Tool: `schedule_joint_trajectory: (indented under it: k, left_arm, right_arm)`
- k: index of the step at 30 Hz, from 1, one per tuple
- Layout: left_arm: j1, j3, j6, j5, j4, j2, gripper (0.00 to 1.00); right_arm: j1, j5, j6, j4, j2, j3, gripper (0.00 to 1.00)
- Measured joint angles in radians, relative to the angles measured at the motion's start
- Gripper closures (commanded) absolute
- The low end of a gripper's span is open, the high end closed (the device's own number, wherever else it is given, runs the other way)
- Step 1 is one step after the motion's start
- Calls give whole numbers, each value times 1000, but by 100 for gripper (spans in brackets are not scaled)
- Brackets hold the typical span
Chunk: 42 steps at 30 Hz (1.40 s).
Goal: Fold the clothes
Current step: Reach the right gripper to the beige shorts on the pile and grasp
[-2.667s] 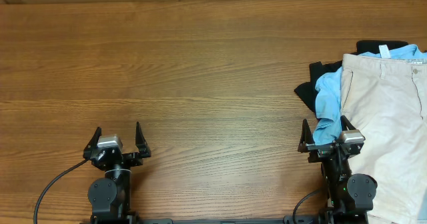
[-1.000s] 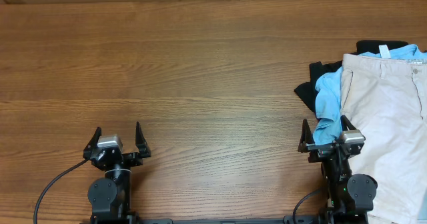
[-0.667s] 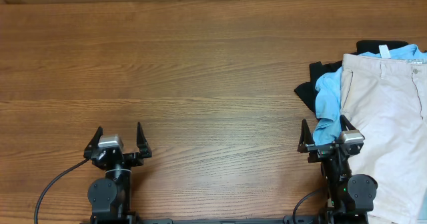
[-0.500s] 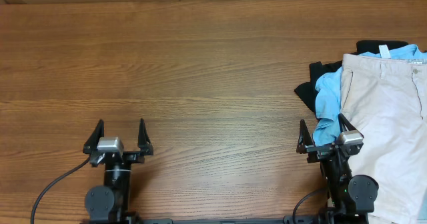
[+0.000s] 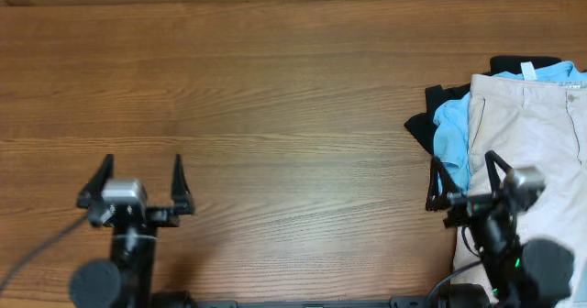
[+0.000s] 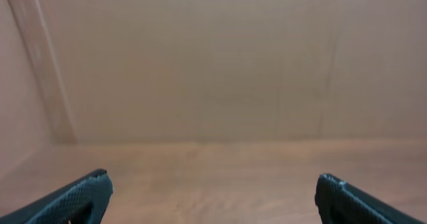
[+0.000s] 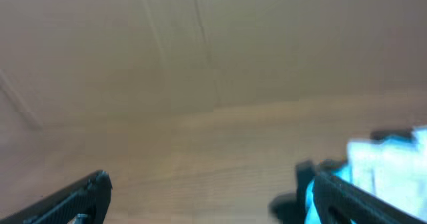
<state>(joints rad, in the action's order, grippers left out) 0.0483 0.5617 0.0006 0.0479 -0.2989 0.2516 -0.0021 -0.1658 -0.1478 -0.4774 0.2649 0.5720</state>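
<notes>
- Black and spread wide, the jaws of the left gripper (image 5: 143,163) are seen at the near edge of the wooden table (image 5: 275,88), with nothing between them and well apart from any cloth.
- The right gripper (image 5: 462,161) is likewise held wide apart and empty, at the near left border of the beige shorts (image 5: 532,125). The cloth is not touched.
- The shorts are laid flat at the right edge of the table, with the waistband at the far end and the legs running toward the near edge, partly cut off by the frame.
- A sky-blue shirt (image 5: 451,129) and a dark garment (image 5: 424,125) are bunched just beside, and partly under, the left side of the shorts.
- The step in hand is judged to be the first grasp. Only the beige layer should be pinched, at a hem or side seam, and the blue and dark cloth kept out of the jaws.
- The shorts are then best drawn onto the bare wood at the centre, where both arms can be used.
- A shallow pinch is advised, since thin cotton is likely to drag its neighbours along.
</notes>
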Motion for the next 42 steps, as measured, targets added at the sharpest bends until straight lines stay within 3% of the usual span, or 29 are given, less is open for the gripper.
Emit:
schedule_joint_trajectory:
  k: [9, 15, 23, 26, 29, 37, 40, 42]
  left_arm:
    - [0, 629, 6, -10, -497, 596, 0]
    - [0, 946, 6, -6, -777, 886, 0]
    - [0, 1038, 6, 107, -878, 1035, 0]
    - [0, 1038, 6, 145, -883, 1054, 0]
    - [0, 1038, 6, 167, -883, 1065, 0]
    - [0, 1039, 6, 188, -900, 1074, 0]
    - [0, 1040, 6, 189, -912, 1080, 0]
    - [0, 1040, 6, 189, -914, 1080, 0]
  right_arm:
    - [0, -26, -49, -486, 678, 633, 0]
    - [0, -37, -7, -659, 1020, 935, 0]
    - [-56, 47, -73, -492, 1310, 1004, 5]
    - [-111, 119, -116, -421, 1453, 1005, 6]
    - [-158, 164, -140, -352, 1604, 1005, 16]
    - [-224, 222, -155, -245, 1857, 1005, 18]
    - [-225, 230, -159, -232, 1873, 1005, 25]
    - [-225, 237, -158, -212, 1873, 1005, 36]
